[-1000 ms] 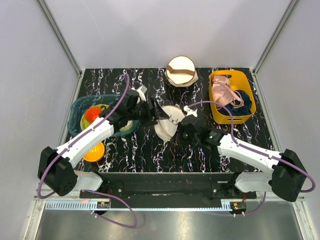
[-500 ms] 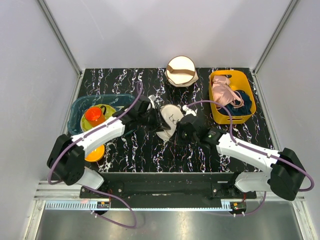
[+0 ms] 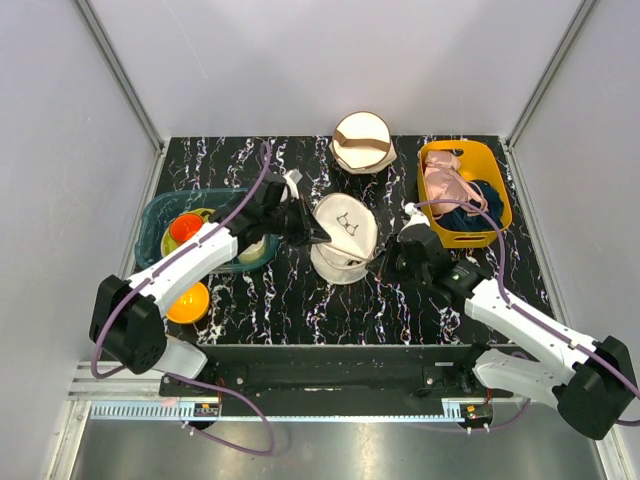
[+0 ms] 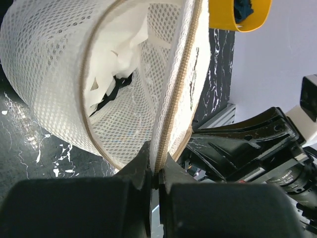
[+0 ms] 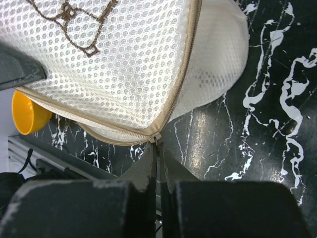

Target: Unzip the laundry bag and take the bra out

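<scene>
Left gripper (image 4: 154,172) pinches laundry bag (image 4: 49,74) rim; bag gapes, bra (image 4: 128,42) inside.

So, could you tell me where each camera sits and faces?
Top: above, behind left arm and right arm, both showing, looking down at the table.
Left wrist: on that arm, faces the bag's rim; left gripper pinches it.
Right wrist: on that arm, faces the zipper's end; right gripper pinches it.
All share the bag.

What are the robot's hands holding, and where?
Both hold the laundry bag. The left fingers pinch the zipper edge of its open flap; the right fingers pinch the zipper pull at its seam.
</scene>
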### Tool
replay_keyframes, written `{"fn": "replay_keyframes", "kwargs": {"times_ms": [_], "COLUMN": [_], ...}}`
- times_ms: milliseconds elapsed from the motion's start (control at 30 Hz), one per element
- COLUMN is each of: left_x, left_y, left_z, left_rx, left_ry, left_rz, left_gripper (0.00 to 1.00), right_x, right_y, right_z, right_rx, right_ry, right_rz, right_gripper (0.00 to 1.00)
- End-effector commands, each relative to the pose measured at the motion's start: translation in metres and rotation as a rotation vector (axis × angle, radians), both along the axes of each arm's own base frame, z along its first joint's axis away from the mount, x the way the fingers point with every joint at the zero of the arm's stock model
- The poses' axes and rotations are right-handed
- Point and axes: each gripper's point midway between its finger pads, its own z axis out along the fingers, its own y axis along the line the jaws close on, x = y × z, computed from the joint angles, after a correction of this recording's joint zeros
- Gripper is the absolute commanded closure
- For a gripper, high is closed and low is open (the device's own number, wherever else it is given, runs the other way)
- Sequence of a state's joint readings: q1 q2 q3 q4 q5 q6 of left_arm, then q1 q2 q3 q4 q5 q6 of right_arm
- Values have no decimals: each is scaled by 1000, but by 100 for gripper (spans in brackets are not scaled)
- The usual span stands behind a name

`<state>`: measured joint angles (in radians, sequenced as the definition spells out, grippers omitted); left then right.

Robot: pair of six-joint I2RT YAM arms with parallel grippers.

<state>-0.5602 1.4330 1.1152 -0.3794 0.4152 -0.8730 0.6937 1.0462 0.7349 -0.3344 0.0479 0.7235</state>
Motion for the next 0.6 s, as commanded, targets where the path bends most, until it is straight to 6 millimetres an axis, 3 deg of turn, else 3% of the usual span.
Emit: {"fn": "replay_keyframes", "kwargs": {"times_ms": [0, 233, 333, 467, 567], "left_x": [36, 61, 63, 63, 65], "left_y": [16, -4, -16, -17, -2], "left_z": [46, 29, 45, 70, 64], "left_rx": [9, -17, -65, -40, 53], "left_ry": [-176, -121, -140, -235, -246], "left_rz": [27, -13, -36, -41, -26], "left_gripper": [100, 100, 100, 100, 100], "right_x": [-18, -28, -28, -21, -21], "right_y": [-20, 6, 8, -6, -27], "right_z": [-21, 3, 1, -19, -29], "right_rx": [-109, 13, -5, -80, -171], "right_ry": [90, 83, 88, 92, 98], "right_rz": [20, 97, 106, 42, -6], "right_gripper": [100, 100, 100, 100, 100]}}
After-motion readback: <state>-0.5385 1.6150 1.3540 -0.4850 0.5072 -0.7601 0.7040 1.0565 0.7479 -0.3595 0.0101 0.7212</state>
